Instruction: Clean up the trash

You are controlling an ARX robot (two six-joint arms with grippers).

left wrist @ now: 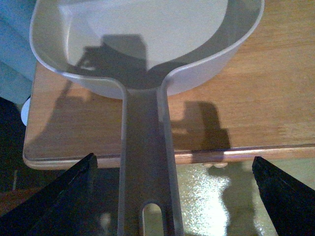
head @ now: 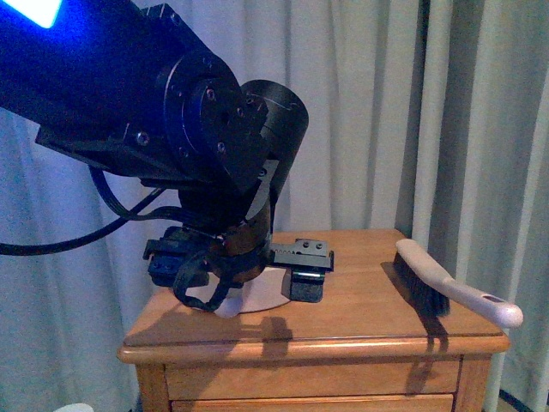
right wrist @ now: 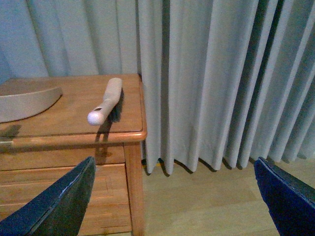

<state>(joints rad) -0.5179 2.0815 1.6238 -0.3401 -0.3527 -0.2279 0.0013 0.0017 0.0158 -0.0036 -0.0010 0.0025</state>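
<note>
No wad of white tissue shows in any view; the trash is hidden or out of view. My left gripper (head: 244, 273) is open and hangs over the front of a wooden nightstand (head: 369, 309). In the left wrist view the open gripper (left wrist: 173, 162) straddles, without touching, the long handle (left wrist: 145, 162) of a pale pinkish-grey dustpan (left wrist: 147, 29) lying on the nightstand top (left wrist: 256, 98). The handle sticks out past the table edge. My right gripper (right wrist: 173, 160) is open and empty, in the air beside the nightstand (right wrist: 74, 128).
A cream-handled brush with dark bristles (head: 446, 287) lies at the nightstand's right edge, its handle overhanging; it also shows in the right wrist view (right wrist: 106, 103). The dustpan's rim (right wrist: 24, 103) shows there too. Grey curtains (right wrist: 221, 73) hang behind. A beige floor (right wrist: 197, 196) lies below.
</note>
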